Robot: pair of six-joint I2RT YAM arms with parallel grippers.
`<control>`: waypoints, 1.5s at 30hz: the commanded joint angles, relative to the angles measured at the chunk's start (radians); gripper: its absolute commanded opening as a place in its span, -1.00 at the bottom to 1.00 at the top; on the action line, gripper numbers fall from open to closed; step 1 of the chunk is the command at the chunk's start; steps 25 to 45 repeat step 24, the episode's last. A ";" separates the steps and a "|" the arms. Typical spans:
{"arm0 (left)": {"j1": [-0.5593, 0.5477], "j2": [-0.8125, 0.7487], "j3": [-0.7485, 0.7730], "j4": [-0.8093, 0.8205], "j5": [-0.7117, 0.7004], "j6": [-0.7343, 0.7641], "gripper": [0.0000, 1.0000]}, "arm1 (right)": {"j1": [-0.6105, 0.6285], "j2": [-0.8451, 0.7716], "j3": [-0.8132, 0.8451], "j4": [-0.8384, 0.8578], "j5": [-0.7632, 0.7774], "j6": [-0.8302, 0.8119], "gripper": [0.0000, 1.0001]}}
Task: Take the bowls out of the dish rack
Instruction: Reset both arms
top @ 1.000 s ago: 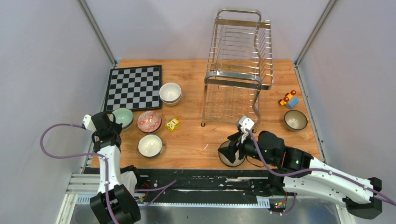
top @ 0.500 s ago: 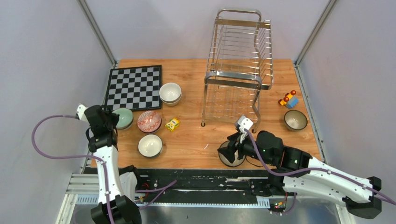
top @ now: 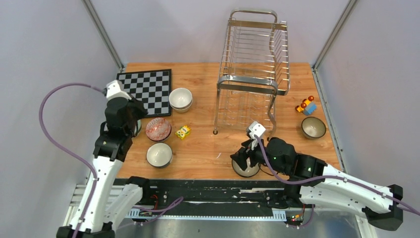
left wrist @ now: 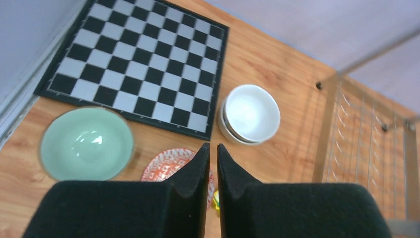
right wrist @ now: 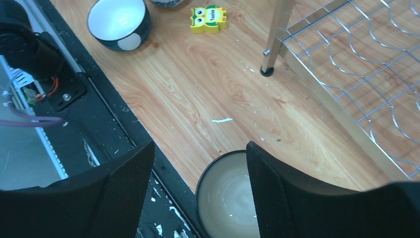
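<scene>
at the left of the overhead view the left hand (left wrist: pixel 213 147) hangs over the counter (top: pixel 208 148), its black fingers pressed almost together and pinching nothing. under it lie a glossy mint bowl (left wrist: pixel 85 144), a red-patterned bowl (left wrist: pixel 166 161) and two stacked white bowls (left wrist: pixel 250 113) beside the flat chessboard (left wrist: pixel 143 64), probably grouped there to keep the middle free. centre back stands the rack (top: pixel 255 64), thin shiny wire on a chrome tube frame; no bowl shows on either tier. lower centre, the right hand (right wrist: pixel 199 148) is spread wide above a dark-rimmed cream bowl (right wrist: pixel 230 198) at the counter's near edge, so that bowl looks set down, not carried. another bowl (top: pixel 313 127) sits far right.
</scene>
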 commanded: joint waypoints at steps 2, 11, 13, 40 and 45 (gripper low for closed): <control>-0.188 0.027 0.050 -0.076 -0.156 0.152 -0.66 | 0.012 0.023 0.071 -0.018 0.112 -0.039 0.43; -0.367 0.053 0.096 -0.251 -0.204 0.245 -0.04 | 0.013 -0.002 0.225 -0.104 0.379 -0.171 0.46; -0.369 0.029 0.083 -0.249 -0.204 0.216 0.23 | 0.013 -0.009 0.251 -0.106 0.438 -0.183 0.46; -0.368 -0.125 -0.028 -0.186 -0.241 0.149 1.00 | 0.013 0.015 0.308 -0.099 0.519 -0.185 0.47; -0.368 -0.125 -0.028 -0.186 -0.241 0.149 1.00 | 0.013 0.015 0.308 -0.099 0.519 -0.185 0.47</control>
